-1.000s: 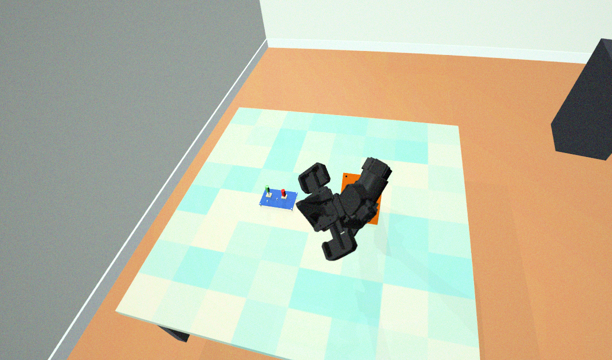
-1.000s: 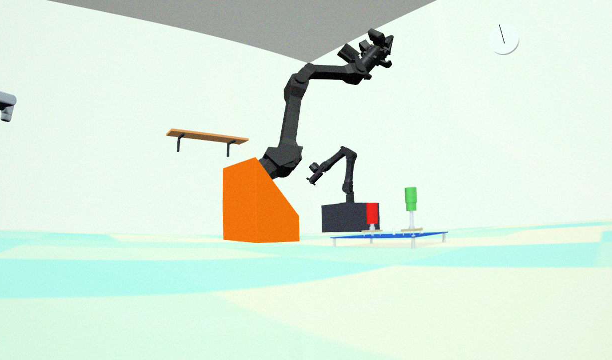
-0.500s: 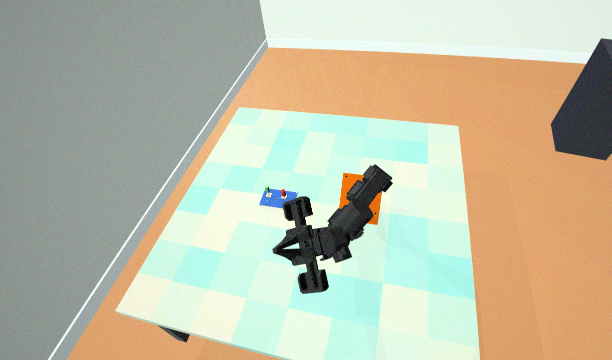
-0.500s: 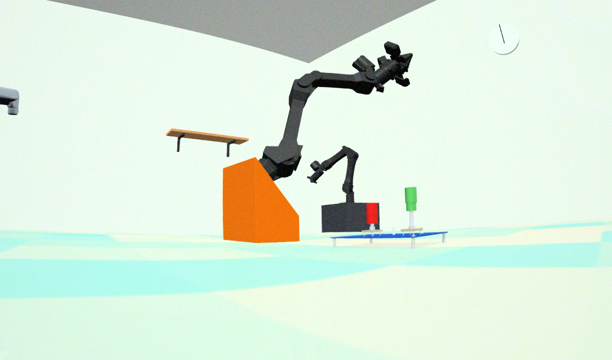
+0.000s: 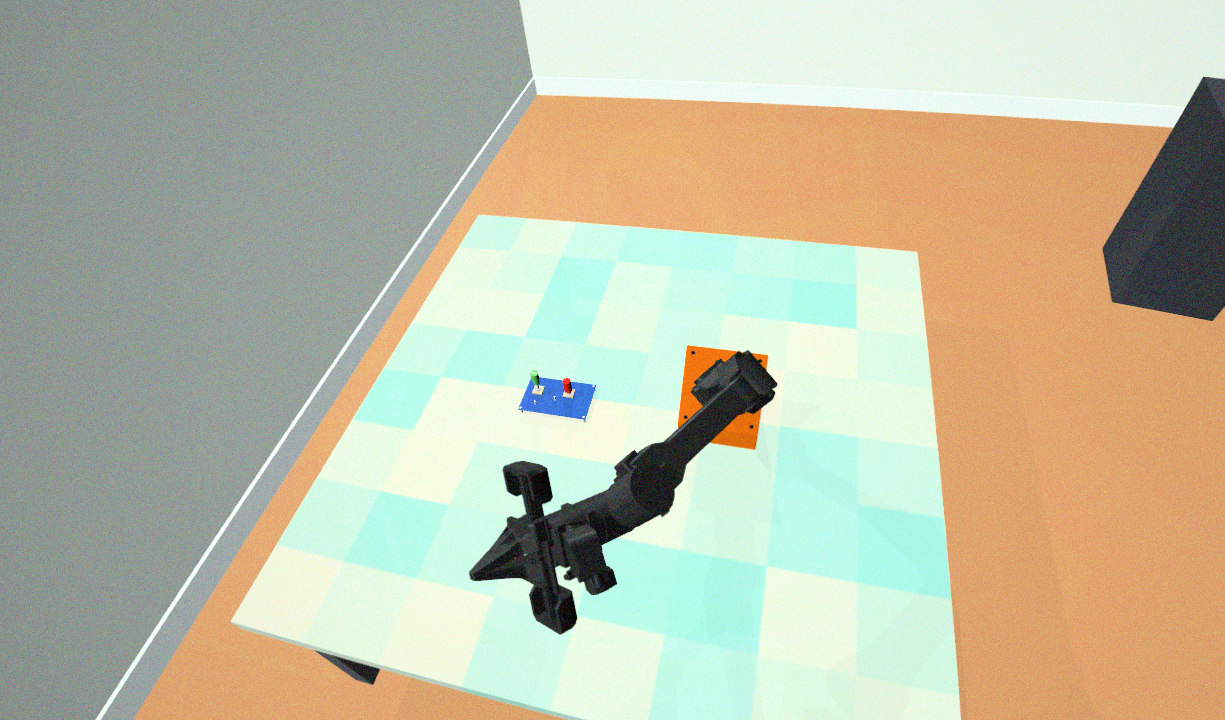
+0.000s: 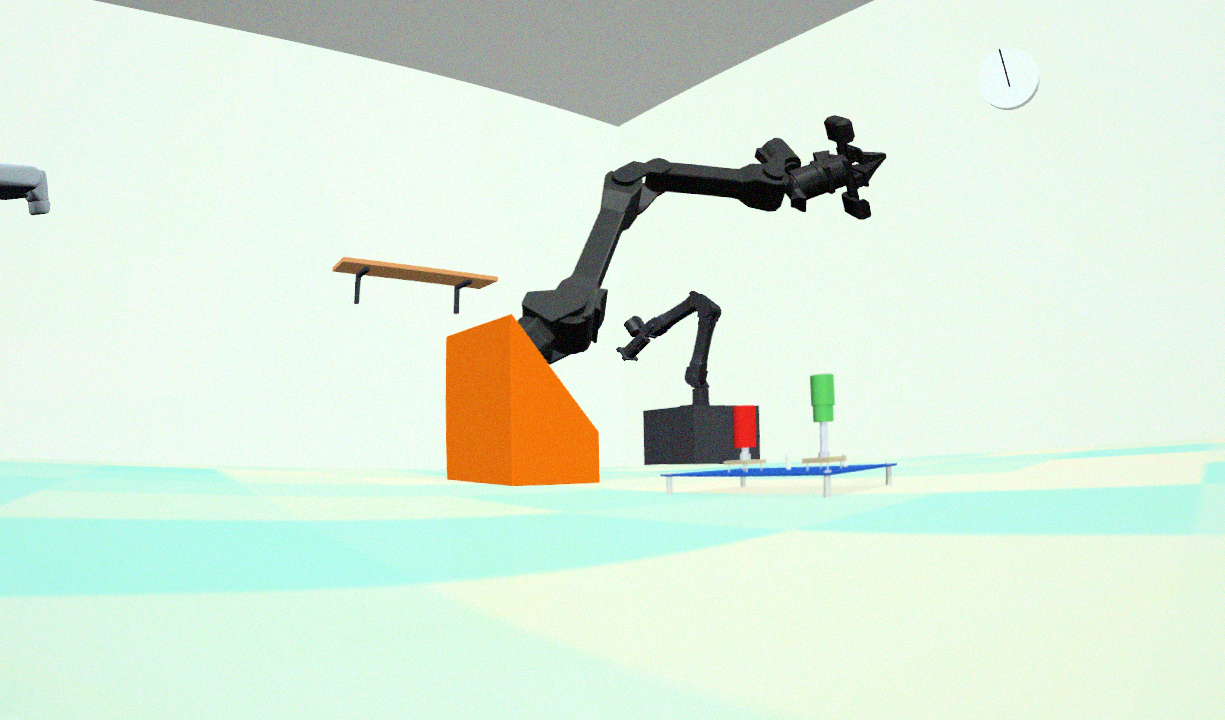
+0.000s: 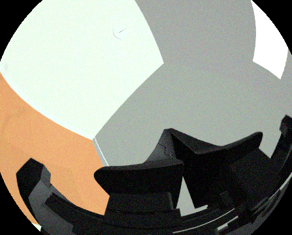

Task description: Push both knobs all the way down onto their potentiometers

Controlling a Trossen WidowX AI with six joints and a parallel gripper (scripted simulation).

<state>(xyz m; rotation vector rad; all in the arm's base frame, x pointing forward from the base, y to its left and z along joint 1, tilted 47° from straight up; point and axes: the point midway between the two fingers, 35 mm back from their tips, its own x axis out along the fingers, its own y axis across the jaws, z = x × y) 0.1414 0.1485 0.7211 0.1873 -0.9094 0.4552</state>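
Note:
The blue circuit board stands on short legs on the checkered table. A green knob sits high on a long bare shaft. A red knob sits lower, with a short bit of shaft showing under it. My gripper is shut and empty. It hangs high in the air, nearer the table's front than the board and well above it. The wrist view shows only walls, a clock, ceiling and floor past the closed fingers.
The arm rises from an orange block right of the board. A black box with a small second arm stands off the table. A wall shelf hangs behind.

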